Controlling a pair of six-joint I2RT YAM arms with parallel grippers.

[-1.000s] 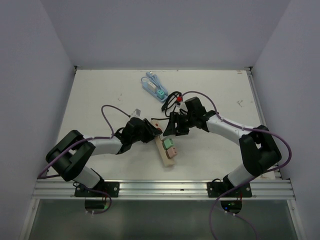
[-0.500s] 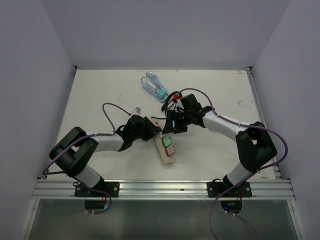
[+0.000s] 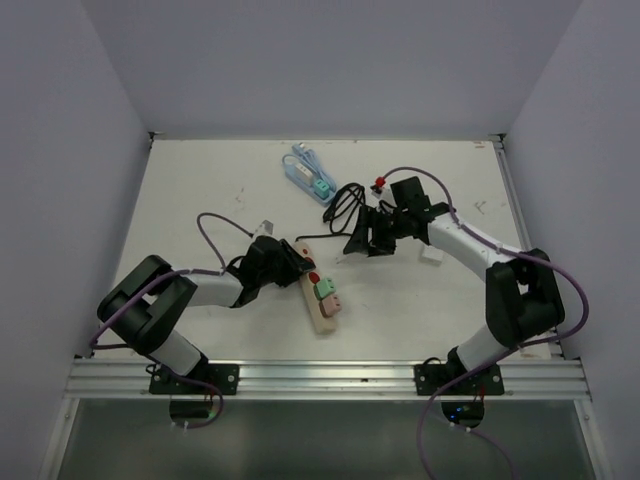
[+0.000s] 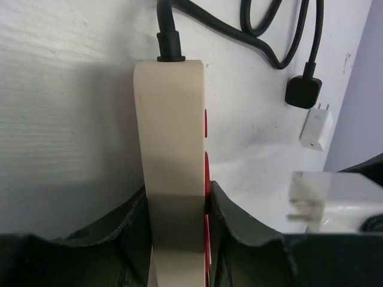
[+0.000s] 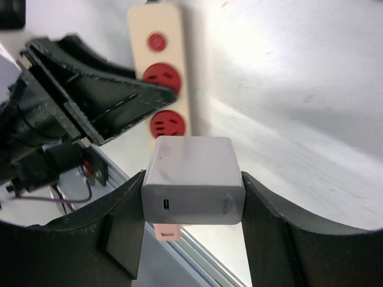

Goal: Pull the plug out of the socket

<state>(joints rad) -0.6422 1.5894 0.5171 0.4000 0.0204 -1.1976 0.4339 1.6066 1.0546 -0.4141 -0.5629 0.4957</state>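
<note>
As top camera shows, power strip [image 3: 322,300] lies diagonal toward near edge, left gripper [image 3: 300,264] at its far end; right gripper [image 3: 360,241] apart from strip, near black cable [image 3: 345,200].
Left wrist: gripper clenched on cream strip's sides; white plug [image 4: 335,200] at right, prongs bare, clear of strip.
Right wrist: gripper grasping plug by its sides; red sockets [image 5: 165,78] beyond, uncovered.

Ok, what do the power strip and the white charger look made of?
The power strip: looks like moulded plastic, beige, smooth satin; soft even sheen, rounded edges. The charger: likely hard plastic, white, matte; uniform surface, rounded corners, moulded port slot.
</note>
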